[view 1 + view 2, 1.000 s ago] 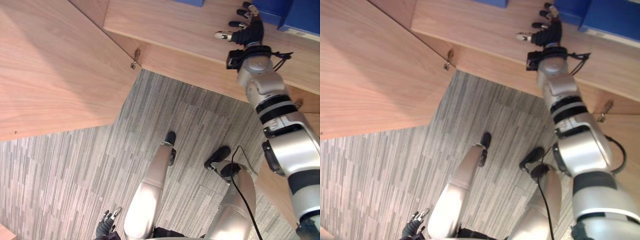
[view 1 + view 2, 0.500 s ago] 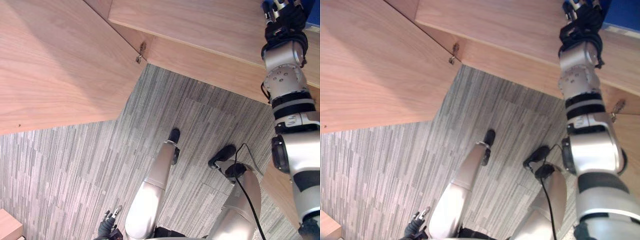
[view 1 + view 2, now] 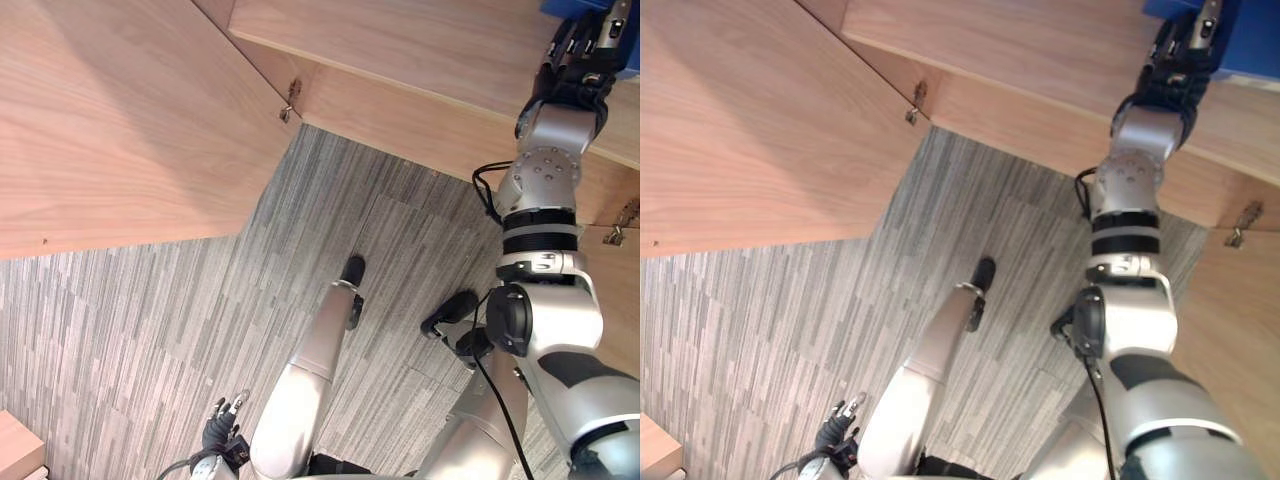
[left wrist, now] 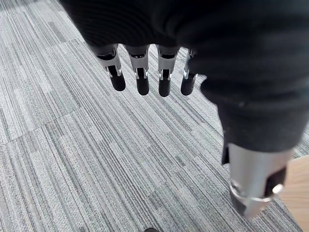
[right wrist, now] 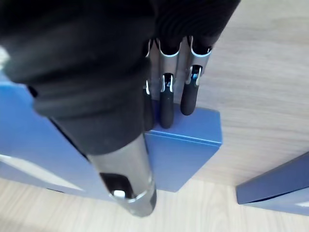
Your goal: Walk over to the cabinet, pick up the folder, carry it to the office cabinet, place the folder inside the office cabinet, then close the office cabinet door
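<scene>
right hand open, straight-fingered on blue folder top edge, open wood shelf beside

right arm silver-grey, black bands; right hand dark ribbed cover, silver fingers, dark tips; left hand seemingly alike.

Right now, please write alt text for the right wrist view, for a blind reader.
The right hand holds its straight fingers at the upper edge of a blue folder standing on a pale wooden shelf. A second blue folder lies apart from it.
</scene>
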Available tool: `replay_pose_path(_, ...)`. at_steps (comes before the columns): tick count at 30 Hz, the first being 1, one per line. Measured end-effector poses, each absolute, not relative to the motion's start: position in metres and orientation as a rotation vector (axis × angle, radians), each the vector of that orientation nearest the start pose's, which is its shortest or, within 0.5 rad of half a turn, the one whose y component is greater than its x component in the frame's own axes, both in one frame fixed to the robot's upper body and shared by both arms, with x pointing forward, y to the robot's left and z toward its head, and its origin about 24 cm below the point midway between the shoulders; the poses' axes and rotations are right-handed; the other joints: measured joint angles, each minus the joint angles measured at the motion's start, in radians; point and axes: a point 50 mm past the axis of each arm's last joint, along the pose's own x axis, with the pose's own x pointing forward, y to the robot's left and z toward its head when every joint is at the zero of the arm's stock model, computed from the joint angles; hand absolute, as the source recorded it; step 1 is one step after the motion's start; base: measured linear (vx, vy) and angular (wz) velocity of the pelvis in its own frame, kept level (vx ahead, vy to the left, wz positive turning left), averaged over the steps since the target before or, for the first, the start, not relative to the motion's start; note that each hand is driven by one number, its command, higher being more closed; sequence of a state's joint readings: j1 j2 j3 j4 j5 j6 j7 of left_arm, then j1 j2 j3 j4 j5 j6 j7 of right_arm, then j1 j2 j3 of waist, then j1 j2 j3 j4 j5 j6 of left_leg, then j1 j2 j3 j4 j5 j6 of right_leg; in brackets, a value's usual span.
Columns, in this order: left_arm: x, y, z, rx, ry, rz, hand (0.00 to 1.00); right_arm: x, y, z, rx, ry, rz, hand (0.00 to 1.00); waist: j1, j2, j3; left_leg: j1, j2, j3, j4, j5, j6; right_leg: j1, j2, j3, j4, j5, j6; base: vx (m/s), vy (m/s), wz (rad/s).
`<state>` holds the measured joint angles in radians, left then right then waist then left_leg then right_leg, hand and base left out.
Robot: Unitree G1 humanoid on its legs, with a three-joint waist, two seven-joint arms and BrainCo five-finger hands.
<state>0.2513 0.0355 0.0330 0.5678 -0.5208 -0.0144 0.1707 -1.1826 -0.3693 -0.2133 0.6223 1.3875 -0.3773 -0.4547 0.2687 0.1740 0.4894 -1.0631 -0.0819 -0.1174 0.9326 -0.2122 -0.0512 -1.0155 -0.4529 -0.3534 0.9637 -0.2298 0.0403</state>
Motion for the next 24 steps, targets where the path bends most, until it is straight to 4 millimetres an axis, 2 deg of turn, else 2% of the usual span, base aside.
replay_pose_path(2, 0.12, 0.186, -0.123, -0.414, 0.791, 0.478, 0.0, 0.382, -0.233, 0.307, 1.388, -0.592, -0.287, 0.0, -0.004, 0.0, 0.0, 0.0, 0.002, 0.001, 0.0, 0.0, 0.0, -0.001, 0.001, 0.001, 0.0, 0.0, -0.001, 0.03, 0.005, -0.03)
replay_pose_path(5, 0.12, 0.187, -0.123, -0.409, 0.789, 0.477, 0.0, 0.385, -0.218, 0.309, 1.238, -0.582, -0.265, 0.0, -0.012, -0.001, 0.001, -0.002, 0.015, 0.006, 0.001, 0.0, 0.0, -0.005, 0.015, 0.006, -0.008, 0.009, -0.006, 0.04, 0.01, -0.13)
replay_pose_path(10, 0.121, 0.19, -0.122, -0.403, 0.772, 0.476, 0.0, 0.391, -0.177, 0.306, 0.804, -0.538, -0.128, 0.0, -0.041, -0.002, 0.001, 0.0, 0.042, 0.016, 0.0, -0.001, -0.004, -0.013, 0.042, 0.013, -0.015, 0.013, -0.005, 0.02, -0.005, -0.16)
replay_pose_path(16, 0.121, 0.19, -0.122, -0.409, 0.763, 0.451, 0.0, 0.395, -0.152, 0.3, 0.463, -0.505, 0.009, 0.0, -0.043, -0.004, 0.002, 0.002, 0.071, 0.015, -0.008, 0.0, -0.016, -0.015, 0.071, 0.01, -0.026, 0.014, -0.005, 0.02, -0.015, -0.1)
replay_pose_path(21, 0.118, 0.191, -0.122, -0.416, 0.763, 0.422, 0.0, 0.396, -0.148, 0.296, 0.269, -0.491, 0.054, 0.0, -0.048, -0.005, 0.003, 0.003, 0.072, 0.013, -0.019, 0.002, -0.019, -0.015, 0.073, 0.006, -0.036, 0.021, -0.018, 0.03, 0.013, 0.01)
replay_pose_path(24, 0.116, 0.194, -0.123, -0.412, 0.768, 0.42, 0.0, 0.396, -0.151, 0.296, 0.25, -0.486, 0.057, 0.0, -0.051, -0.007, 0.004, 0.003, 0.074, 0.013, -0.021, 0.002, -0.019, -0.014, 0.077, 0.006, -0.043, 0.026, -0.023, 0.03, 0.03, -0.02)
